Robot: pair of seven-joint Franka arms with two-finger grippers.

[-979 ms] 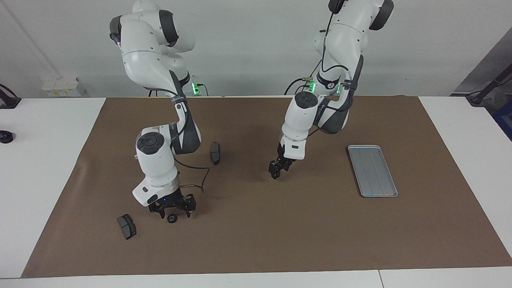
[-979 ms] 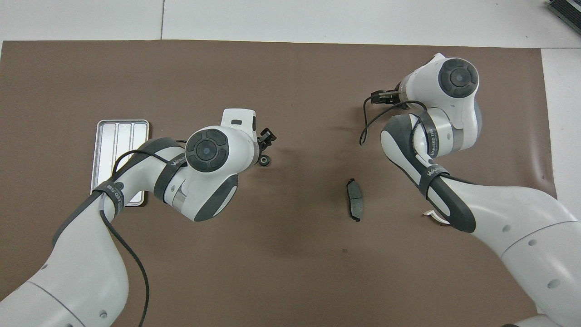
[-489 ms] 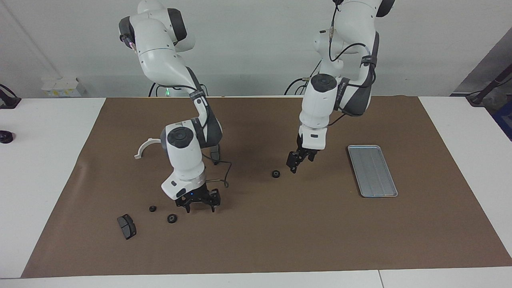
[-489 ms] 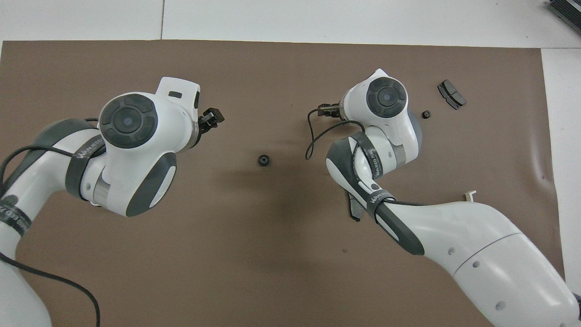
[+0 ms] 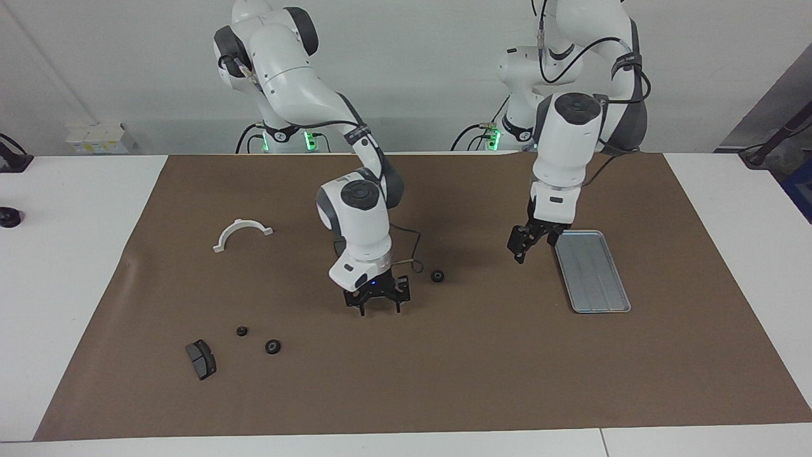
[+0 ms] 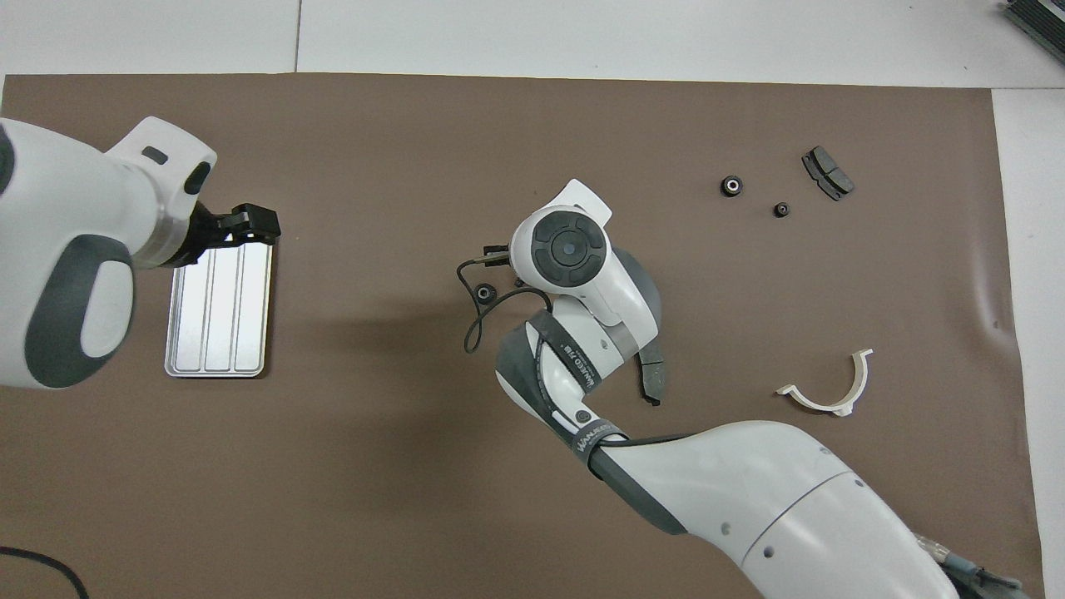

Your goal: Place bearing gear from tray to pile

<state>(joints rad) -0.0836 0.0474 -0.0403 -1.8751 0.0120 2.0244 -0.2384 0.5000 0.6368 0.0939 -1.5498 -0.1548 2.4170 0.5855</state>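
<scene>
You see 1 small black toothed gear (image 5: 437, 276) on the mat, beside your right gripper (image 5: 378, 307), its fingers spread; the left gripper (image 5: 530, 243) by the ridged silver tray (image 5: 593, 273) is open.

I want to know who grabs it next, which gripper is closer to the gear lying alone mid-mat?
Right. The right gripper hangs just beside the lone gear, toward the right arm's end. The left gripper is well off it, by the tray.

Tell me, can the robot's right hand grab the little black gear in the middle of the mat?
Probably yes. The right hand is open and hangs just beside the gear, with only bare mat between them. Nothing covers the gear, and the left hand is over by the tray, out of the way.
</scene>
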